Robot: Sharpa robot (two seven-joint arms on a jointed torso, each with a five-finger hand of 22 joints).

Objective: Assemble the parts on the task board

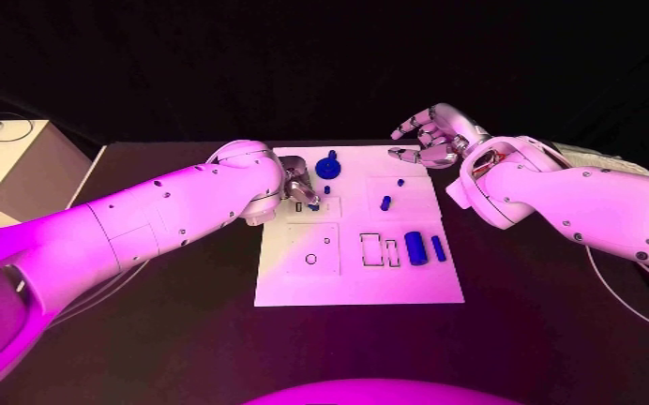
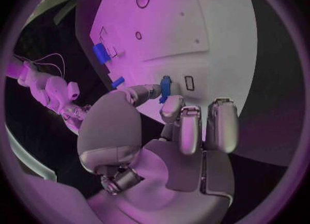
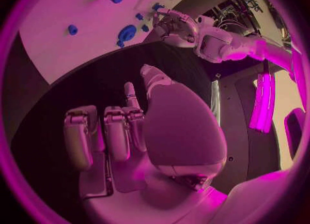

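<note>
Task board (image 1: 354, 278): a white plate lying flat in the middle of the black table (image 1: 541, 330), with outlined recesses on its surface. Two blue cylinders (image 1: 416, 247) lie side by side on the near right part of the board, next to an outlined rectangular slot. A blue round part with a stem (image 1: 329, 166) sits at the far edge of the board. Two small blue pegs (image 1: 385, 202) stand on the right half, further from the robot than the cylinders.

Left hand (image 1: 300, 187): positioned over the left part of the board. In the left wrist view, a small blue piece (image 2: 165, 88) is pinched between the thumb and a fingertip (image 2: 171, 106), just above the board near a small rectangular slot; the remaining fingers are curled beside it.

Right hand (image 1: 433, 138): raised beyond the far right corner of the board, over the table, clear of every part. Its fingers are loosely bent and spread, holding nothing
</note>
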